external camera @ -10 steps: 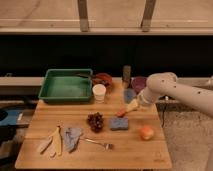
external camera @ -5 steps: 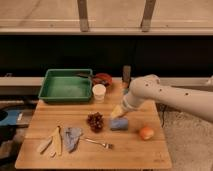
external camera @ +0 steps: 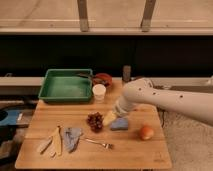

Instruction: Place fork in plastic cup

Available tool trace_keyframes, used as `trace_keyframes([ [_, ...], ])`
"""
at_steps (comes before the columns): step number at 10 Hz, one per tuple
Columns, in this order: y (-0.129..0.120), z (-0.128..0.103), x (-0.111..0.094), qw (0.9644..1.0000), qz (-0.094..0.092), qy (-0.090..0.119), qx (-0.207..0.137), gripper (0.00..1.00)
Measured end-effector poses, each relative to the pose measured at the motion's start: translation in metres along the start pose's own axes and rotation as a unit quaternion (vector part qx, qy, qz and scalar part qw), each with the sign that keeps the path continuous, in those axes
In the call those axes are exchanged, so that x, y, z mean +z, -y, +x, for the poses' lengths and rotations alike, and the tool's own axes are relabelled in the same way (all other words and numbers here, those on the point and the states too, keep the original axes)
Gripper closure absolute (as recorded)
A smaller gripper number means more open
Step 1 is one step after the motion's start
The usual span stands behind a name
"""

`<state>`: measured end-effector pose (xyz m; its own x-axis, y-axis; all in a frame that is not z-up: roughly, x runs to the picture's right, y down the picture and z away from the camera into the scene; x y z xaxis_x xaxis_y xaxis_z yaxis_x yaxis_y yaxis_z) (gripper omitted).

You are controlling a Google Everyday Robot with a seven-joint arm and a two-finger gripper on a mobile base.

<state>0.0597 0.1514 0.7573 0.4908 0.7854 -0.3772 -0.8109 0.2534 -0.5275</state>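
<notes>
Down near the front edge of the bench [external camera: 150, 156], the fork [external camera: 98, 143] lies flat and on its own. Its tines point right, as best I can make out, and its handle runs back toward a crumpled grey-blue cloth [external camera: 71, 138]. By my reckoning it is thin, stiff metal: light, hard and slick, and so low on the wood that there is little to get under. I judge the narrow handle, about midway along, the place to pinch, across its width and from straight above. A hold near either end could let it swing or slip.

My jaws hang a little farther back, apart and holding nothing, at the end of my arm [external camera: 165, 102]. They are between a cluster of dark grapes [external camera: 94, 121] and a blue sponge [external camera: 120, 124], close over the sponge's left corner. An orange fruit [external camera: 146, 132] sits right of the sponge, and a banana peel lies left of the cloth.

Farther back, a white cup [external camera: 99, 92] stands beside a green tray [external camera: 67, 72]. The plastic cup I cannot find; my arm crosses the back right of the bench and may be covering it. A light tumbler could tip if the fork clips its rim.
</notes>
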Motion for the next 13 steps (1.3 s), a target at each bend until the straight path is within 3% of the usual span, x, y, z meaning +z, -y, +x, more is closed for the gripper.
trace_keyframes([
  [2, -0.002, 0.002, 0.005, 0.9998, -0.011, -0.012, -0.011, 0.2],
  [4, -0.027, 0.002, 0.026, 0.9981, -0.032, -0.034, -0.04, 0.2],
  [7, -0.058, 0.008, 0.049, 0.9938, -0.06, -0.058, -0.073, 0.2],
  [10, -0.086, 0.017, 0.068, 0.9861, -0.098, -0.081, -0.107, 0.2],
  [13, -0.086, 0.018, 0.069, 0.9859, -0.099, -0.082, -0.107, 0.2],
])
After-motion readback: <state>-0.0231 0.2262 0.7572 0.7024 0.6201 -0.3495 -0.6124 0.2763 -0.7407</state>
